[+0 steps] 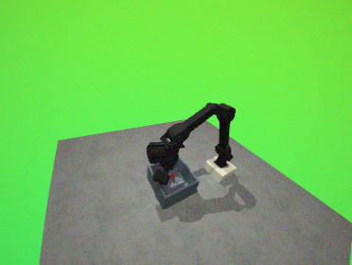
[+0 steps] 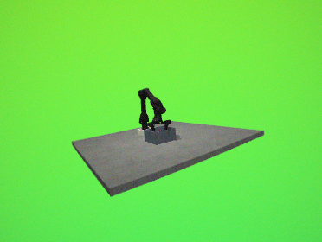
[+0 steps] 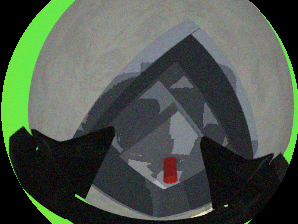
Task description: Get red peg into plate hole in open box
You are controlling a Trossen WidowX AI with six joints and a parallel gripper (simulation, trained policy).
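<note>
So the box (image 1: 179,199) (image 2: 160,137) (image 3: 125,192) is slate blue-grey, with a plain solid red peg (image 1: 172,176) (image 2: 159,130) (image 3: 170,170) inside it. Black fingers (image 1: 167,176) (image 2: 159,125) at the box, mottled grey desk (image 1: 95,189) (image 2: 117,160) (image 3: 60,70) under the box, cream base (image 1: 219,175) (image 2: 140,132) beside it.
</note>
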